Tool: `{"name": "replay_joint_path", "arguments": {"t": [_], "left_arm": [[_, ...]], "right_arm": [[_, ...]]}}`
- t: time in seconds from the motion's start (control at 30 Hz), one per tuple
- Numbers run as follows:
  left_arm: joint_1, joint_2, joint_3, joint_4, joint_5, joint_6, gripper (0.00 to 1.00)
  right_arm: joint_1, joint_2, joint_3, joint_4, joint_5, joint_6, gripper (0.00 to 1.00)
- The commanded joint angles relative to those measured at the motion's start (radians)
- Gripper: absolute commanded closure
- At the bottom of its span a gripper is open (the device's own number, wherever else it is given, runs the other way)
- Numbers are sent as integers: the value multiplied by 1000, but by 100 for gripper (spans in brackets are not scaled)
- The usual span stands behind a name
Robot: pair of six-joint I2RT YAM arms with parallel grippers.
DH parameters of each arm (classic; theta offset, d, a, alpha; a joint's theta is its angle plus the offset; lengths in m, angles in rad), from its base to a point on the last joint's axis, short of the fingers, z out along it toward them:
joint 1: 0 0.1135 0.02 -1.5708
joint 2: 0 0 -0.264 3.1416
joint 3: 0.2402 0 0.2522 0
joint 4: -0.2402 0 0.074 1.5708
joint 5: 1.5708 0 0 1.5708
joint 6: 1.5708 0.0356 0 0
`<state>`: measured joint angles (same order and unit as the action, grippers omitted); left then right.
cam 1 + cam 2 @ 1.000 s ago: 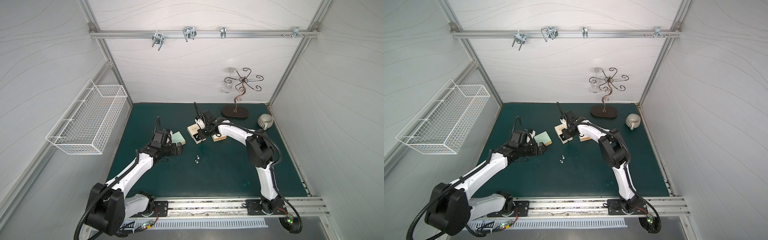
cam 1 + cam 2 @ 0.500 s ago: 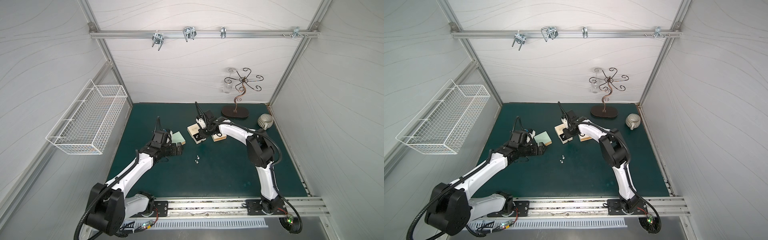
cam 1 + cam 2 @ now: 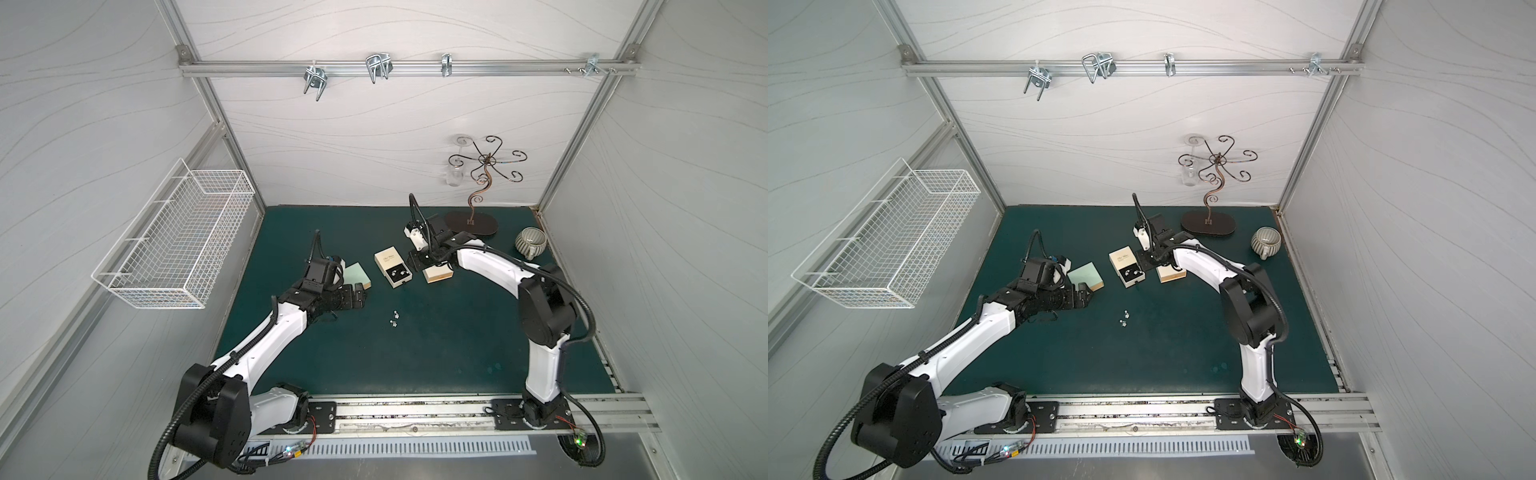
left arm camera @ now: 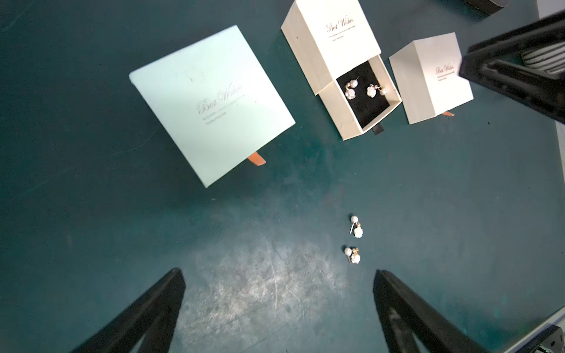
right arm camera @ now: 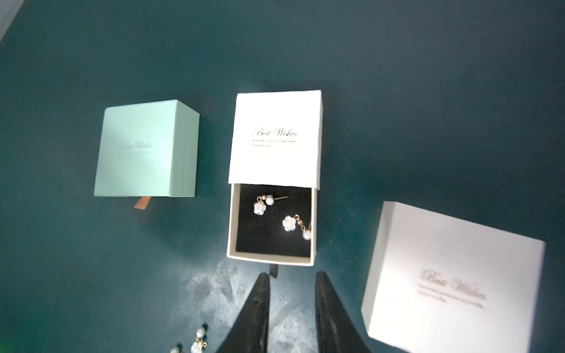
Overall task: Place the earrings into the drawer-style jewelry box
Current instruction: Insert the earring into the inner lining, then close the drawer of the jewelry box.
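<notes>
The cream drawer-style jewelry box [image 5: 276, 137] stands mid-mat with its drawer [image 5: 234, 232] pulled out. Two pearl earrings [image 5: 263, 205] lie on the drawer's black lining. Another pair of earrings [image 4: 356, 226] lies loose on the green mat, seen in both top views [image 3: 394, 321] [image 3: 1124, 321]. My right gripper [image 5: 292, 275] hovers just in front of the drawer's black pull tab [image 5: 273, 271]; it is open by a narrow gap with nothing between the fingers. My left gripper [image 4: 278, 275] is wide open and empty above the mat, close to the loose pair.
A mint box [image 3: 358, 274] sits left of the jewelry box, and a second cream box [image 3: 437, 274] sits right of it, both closed. A jewelry stand [image 3: 471, 222] and a ribbed cup [image 3: 530, 243] stand at the back right. A wire basket [image 3: 174, 245] hangs on the left wall.
My right gripper's jaws have parted from nearly shut to a narrow gap, and the arm has shifted slightly by the drawer. The left arm has not moved.
</notes>
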<state>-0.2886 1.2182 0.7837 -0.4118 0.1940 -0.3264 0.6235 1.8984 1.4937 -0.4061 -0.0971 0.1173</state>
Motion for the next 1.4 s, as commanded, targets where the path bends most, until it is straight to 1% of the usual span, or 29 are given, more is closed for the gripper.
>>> {"name": "replay_joint_path", "arguments": {"t": [0.0, 0.13, 0.23, 0.33, 0.4, 0.5, 0.63, 0.87, 1.1, 1.23, 1.37], "left_arm": [[5, 44, 108, -8, 16, 29, 1], [5, 122, 199, -21, 31, 52, 1], [5, 199, 279, -21, 56, 67, 1], [5, 300, 382, -22, 121, 94, 1], [5, 370, 464, -43, 143, 102, 1], [5, 462, 555, -41, 169, 102, 1], [5, 569, 636, 21, 221, 81, 1], [5, 774, 865, -34, 246, 94, 1], [5, 930, 1021, -24, 288, 70, 1], [5, 988, 1091, -25, 308, 51, 1], [5, 1025, 1101, 18, 337, 18, 1]], "right_arm": [[-19, -81, -84, 84, -39, 22, 72], [-25, -142, -215, 151, -48, 28, 72], [-24, -192, -337, 244, -74, 46, 71], [-22, -234, -464, 377, -98, 72, 70], [-19, -242, -531, 462, -105, 91, 70], [-11, -228, -581, 556, -111, 102, 70], [-5, -177, -602, 639, -110, 121, 70], [3, -94, -607, 762, -113, 162, 72], [14, -24, -594, 800, -133, 189, 72], [15, -2, -581, 805, -141, 198, 73], [18, 19, -562, 803, -147, 205, 73]]}}
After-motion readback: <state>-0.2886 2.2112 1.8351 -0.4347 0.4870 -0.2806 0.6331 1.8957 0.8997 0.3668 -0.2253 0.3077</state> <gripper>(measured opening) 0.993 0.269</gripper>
